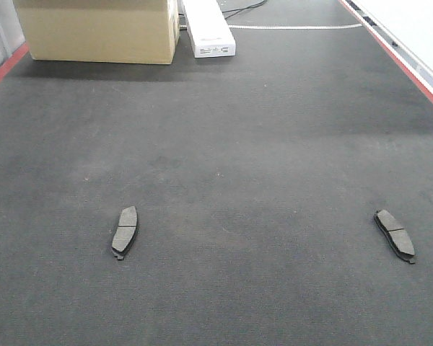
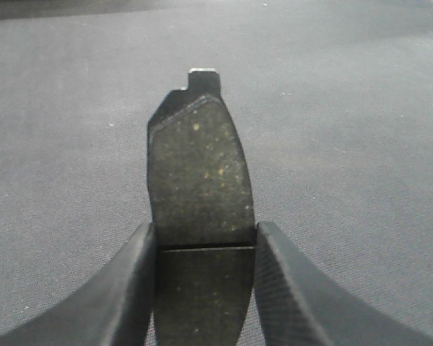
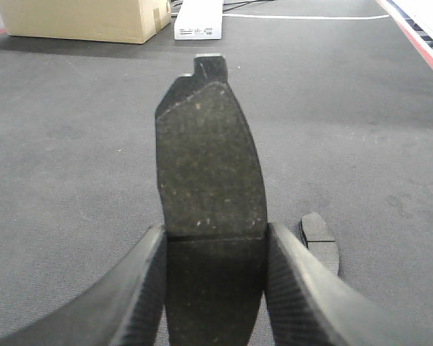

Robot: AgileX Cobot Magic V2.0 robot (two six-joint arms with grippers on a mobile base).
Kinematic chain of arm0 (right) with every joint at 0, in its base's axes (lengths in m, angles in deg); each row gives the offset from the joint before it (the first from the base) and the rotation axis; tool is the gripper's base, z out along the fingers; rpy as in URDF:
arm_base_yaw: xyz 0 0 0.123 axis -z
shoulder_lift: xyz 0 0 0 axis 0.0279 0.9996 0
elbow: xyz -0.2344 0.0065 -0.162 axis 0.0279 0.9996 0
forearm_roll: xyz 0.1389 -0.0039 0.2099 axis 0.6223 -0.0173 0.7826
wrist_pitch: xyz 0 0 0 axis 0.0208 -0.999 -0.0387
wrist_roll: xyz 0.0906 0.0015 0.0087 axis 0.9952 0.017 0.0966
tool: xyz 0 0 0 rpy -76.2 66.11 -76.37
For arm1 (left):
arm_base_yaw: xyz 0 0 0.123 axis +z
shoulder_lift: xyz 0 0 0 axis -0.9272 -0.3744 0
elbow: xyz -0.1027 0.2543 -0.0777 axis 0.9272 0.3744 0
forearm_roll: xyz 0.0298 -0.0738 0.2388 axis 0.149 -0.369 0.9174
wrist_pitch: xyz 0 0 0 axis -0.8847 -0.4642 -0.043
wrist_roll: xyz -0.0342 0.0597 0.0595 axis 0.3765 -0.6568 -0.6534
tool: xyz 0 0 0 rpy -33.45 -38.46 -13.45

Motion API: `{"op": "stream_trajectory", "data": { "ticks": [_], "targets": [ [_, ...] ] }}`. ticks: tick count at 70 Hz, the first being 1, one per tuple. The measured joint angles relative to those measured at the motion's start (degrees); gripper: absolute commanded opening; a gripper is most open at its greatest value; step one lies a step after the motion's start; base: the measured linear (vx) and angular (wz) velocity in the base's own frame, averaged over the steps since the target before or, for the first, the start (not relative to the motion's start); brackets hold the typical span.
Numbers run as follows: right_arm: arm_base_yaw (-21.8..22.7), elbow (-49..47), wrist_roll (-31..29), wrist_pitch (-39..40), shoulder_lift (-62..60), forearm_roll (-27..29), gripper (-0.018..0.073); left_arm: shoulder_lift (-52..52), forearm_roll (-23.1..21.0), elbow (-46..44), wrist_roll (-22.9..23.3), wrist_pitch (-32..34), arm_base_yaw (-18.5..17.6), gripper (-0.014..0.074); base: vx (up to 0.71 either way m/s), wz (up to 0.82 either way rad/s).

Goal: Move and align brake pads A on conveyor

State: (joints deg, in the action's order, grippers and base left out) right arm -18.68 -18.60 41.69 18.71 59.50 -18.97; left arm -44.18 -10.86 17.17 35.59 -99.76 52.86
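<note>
Two brake pads A lie flat on the conveyor [image 1: 238,144]: one at the near left [image 1: 125,231], one at the near right [image 1: 395,233]. Neither gripper shows in the front view. In the left wrist view my left gripper [image 2: 206,234] is shut on a third dark pad [image 2: 198,166], gripped at its centre groove, tab end pointing away. My right gripper [image 3: 216,234] is shut the same way on another pad [image 3: 209,158]. Just right of its fingers a loose pad [image 3: 319,241] lies on the belt.
A cardboard box [image 1: 97,29] and a white device [image 1: 209,29] stand at the belt's far end, with a white cable [image 1: 296,27] beside them. Red strips run along the left edge [image 1: 3,68] and the right edge [image 1: 404,65].
</note>
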Motion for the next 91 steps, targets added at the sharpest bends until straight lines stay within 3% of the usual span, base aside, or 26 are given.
{"op": "stream_trajectory", "data": {
  "ticks": [78,91],
  "targets": [
    [0.0,0.0,0.0,0.0,0.0,0.0,0.0003,-0.11,-0.25,0.0,0.17,0.06,0.0,-0.0006,0.0,0.0],
    [0.0,0.0,0.0,0.0,0.0,0.0,0.0003,-6.47,-0.25,-5.28,0.76,0.45,0.0,-0.0006,0.0,0.0]
  ]
}}
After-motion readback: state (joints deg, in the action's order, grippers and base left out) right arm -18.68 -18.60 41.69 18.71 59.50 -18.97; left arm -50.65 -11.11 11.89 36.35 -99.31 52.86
